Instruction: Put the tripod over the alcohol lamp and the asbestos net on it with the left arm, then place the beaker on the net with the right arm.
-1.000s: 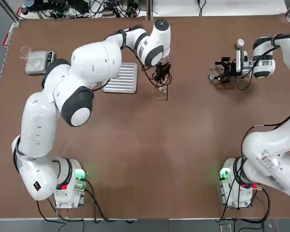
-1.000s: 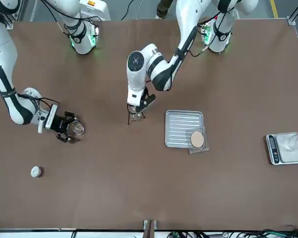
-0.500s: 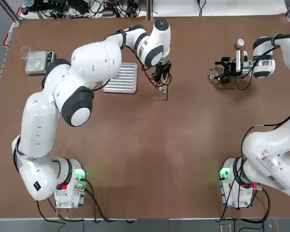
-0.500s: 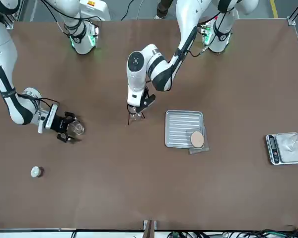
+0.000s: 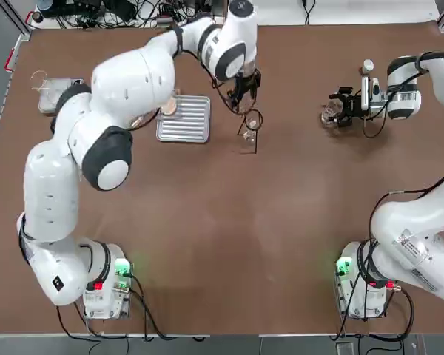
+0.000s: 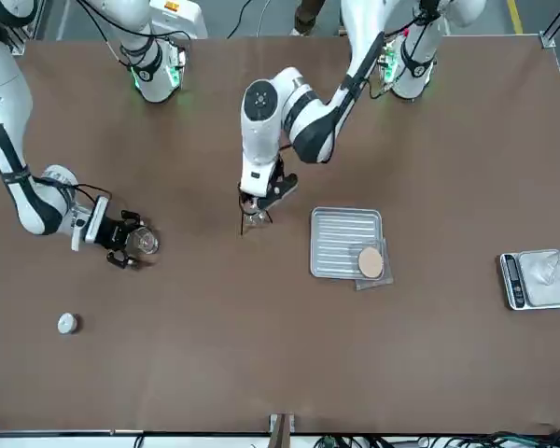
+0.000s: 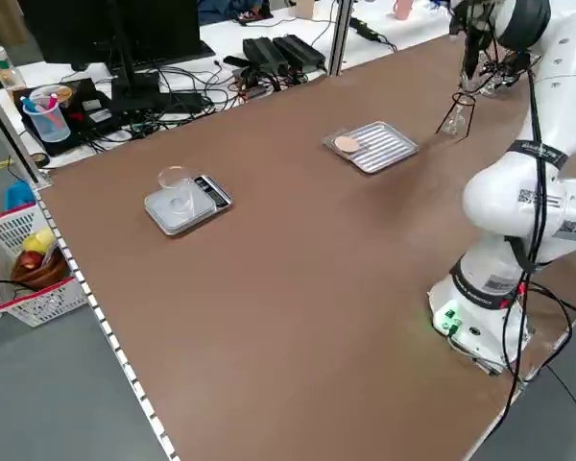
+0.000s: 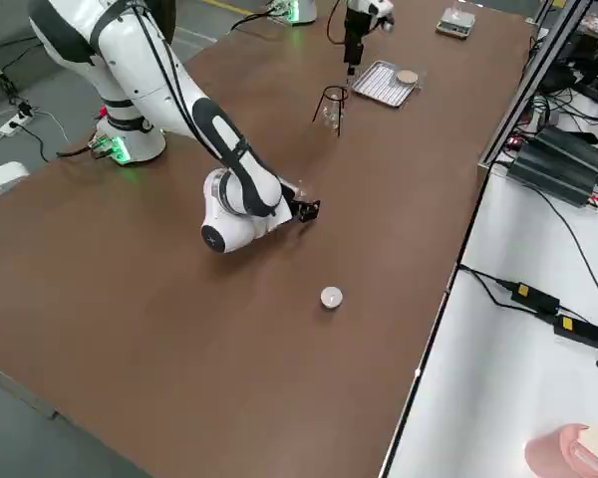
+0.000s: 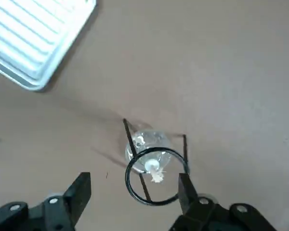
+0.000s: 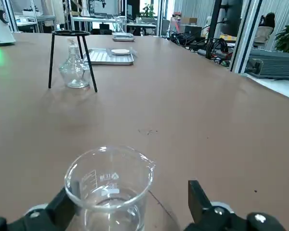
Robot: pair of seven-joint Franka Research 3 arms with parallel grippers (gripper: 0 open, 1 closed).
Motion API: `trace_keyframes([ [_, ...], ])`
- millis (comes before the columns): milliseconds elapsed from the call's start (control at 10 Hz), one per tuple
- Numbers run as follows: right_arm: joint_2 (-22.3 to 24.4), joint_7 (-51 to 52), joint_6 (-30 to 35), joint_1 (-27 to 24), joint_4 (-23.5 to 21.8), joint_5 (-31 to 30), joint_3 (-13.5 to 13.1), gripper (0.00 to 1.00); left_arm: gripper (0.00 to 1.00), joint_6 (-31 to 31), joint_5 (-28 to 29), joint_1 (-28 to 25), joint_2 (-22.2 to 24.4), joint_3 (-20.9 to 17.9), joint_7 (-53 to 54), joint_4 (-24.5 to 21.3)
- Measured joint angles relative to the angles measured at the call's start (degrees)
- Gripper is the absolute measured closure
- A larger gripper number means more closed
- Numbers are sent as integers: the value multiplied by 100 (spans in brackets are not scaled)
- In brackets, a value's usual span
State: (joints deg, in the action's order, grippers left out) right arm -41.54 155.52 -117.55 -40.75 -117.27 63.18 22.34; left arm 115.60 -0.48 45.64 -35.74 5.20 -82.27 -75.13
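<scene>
We see our left tool released above the thin black wire tripod ringing the clear glass lamp; our right tool, open, flanks the glass beaker.

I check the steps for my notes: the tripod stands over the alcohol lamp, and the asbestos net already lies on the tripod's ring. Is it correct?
Not quite: the asbestos net lies on the ribbed tray, as the front view shows. The tripod does stand over the alcohol lamp.
</scene>
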Motion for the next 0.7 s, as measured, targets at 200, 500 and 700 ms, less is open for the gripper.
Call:
trace_keyframes([
  [200, -2, 0, 0, -1, 1, 5, 0, 0, 19, -347, 20, -499, 412, -9, 675, -163],
  [500, -7, 0, 0, -3, 5, 11, -1, 0, 21, -358, -23, -1584, 849, 78, 2326, -865],
  [700, -16, 0, 0, -3, 9, 16, 0, 0, 21, -358, -159, -2459, 1084, 261, 3672, -1271],
])
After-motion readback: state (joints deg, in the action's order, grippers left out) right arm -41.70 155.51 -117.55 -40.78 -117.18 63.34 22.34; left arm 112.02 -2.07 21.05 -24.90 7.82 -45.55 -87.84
